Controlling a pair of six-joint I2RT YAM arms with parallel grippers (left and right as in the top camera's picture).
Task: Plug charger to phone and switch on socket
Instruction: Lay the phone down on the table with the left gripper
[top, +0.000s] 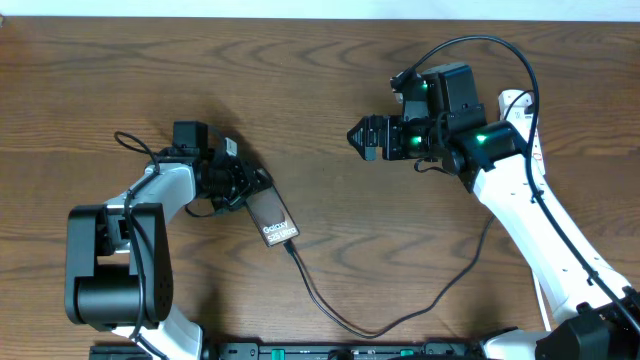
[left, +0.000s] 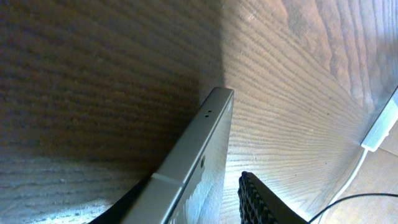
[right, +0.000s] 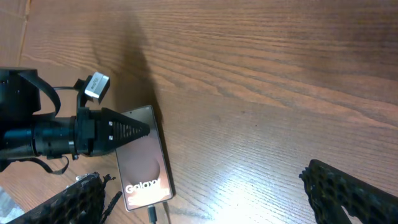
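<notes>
The phone (top: 274, 220) lies on the table with its lettered end toward the front; it also shows in the right wrist view (right: 144, 162). The charger (top: 330, 310), a thin black cable, has its plug tip (right: 152, 214) in the phone's lower end. My left gripper (top: 243, 190) is part open at the phone's upper end; the left wrist view shows the phone's edge (left: 199, 143) between the fingers (left: 196, 186). My right gripper (top: 365, 137) is open and empty, raised to the right of the phone; its fingers (right: 211, 193) are spread wide. The socket (top: 516, 100) is mostly hidden behind the right arm.
The charger cable loops toward the front edge and back up under the right arm (top: 540, 230). A white block with a white cord (left: 379, 129) shows at the far right of the left wrist view. A black bar (top: 350, 350) runs along the front edge.
</notes>
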